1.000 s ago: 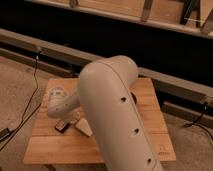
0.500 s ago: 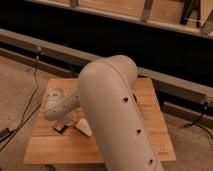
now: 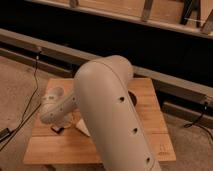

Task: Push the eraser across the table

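Observation:
The table point(image 3: 50, 146) is small with a light wooden plank top, in the middle of the camera view. The eraser point(image 3: 58, 129) is a small dark block lying on its left half. My gripper point(image 3: 57, 122) reaches down at the table's left side, right over the eraser, at or just above it. My large pale arm point(image 3: 115, 115) crosses the foreground and hides much of the table's middle.
A pale tan wedge-shaped piece point(image 3: 82, 127) lies just right of the eraser, partly behind my arm. A dark round thing point(image 3: 133, 96) peeks out behind the arm. A cable point(image 3: 29, 107) runs over the floor at the left. A long rail point(image 3: 170, 82) runs behind the table.
My gripper has shifted slightly to the left, and the eraser has moved a little left and towards the front edge with it.

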You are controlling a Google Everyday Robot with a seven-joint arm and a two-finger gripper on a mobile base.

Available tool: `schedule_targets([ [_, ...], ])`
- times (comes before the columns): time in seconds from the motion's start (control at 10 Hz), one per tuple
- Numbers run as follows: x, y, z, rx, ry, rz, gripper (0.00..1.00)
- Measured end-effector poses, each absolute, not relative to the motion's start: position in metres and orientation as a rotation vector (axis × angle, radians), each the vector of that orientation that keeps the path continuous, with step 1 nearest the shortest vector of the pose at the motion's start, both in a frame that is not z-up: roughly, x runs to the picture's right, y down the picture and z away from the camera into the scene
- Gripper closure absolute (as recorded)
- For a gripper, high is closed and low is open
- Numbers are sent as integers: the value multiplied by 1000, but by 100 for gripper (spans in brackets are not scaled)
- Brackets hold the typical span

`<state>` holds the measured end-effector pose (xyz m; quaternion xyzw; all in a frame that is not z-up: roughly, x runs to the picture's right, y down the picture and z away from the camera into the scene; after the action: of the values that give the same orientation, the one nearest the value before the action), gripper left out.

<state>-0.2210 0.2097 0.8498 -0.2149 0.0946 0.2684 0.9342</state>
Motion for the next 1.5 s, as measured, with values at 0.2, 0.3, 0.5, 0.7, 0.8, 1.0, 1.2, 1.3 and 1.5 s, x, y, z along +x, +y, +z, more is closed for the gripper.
schedule_targets([
  [0.2, -233, 211, 851, -429, 176, 522, 100],
  [0.3, -238, 211, 851, -427, 166, 514, 100],
  [0.5, -251, 211, 851, -424, 139, 496, 100],
  [0.7, -264, 210, 850, -425, 114, 481, 100],
  [0.8, -270, 210, 850, -425, 102, 473, 100],
  [1.0, -286, 211, 848, -428, 76, 456, 100],
  [1.2, -302, 213, 846, -433, 54, 439, 100],
  [1.3, -312, 215, 844, -438, 41, 429, 100],
  [1.5, -337, 220, 838, -448, 12, 405, 100],
])
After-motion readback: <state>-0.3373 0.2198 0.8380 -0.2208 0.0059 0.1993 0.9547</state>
